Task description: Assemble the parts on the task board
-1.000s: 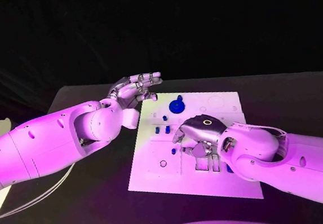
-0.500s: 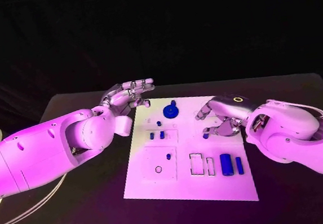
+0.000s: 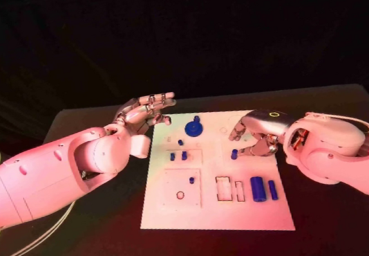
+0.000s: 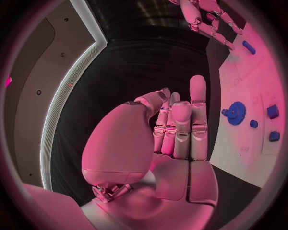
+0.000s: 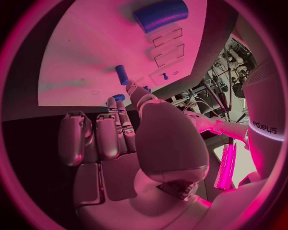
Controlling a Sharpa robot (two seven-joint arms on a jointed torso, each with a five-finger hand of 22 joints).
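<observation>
While the white task board (image 3: 219, 217) is lying in the middle of the black table (image 3: 89, 246) with bare room on both sides, the left hand (image 3: 146, 111) is hovering off its far left corner, fingers straight, grasping nothing. The right hand (image 3: 253, 137) is curling, empty, beside a short blue peg (image 3: 235, 154); the blue gear (image 3: 194, 127) is sitting near the far edge.

A black table (image 3: 99, 245) stood before a black backdrop (image 3: 225, 24) that filled the space behind it, while beyond it a dark ceiling carried a curved pale light strip (image 4: 63, 103) under reddish-pink light.
</observation>
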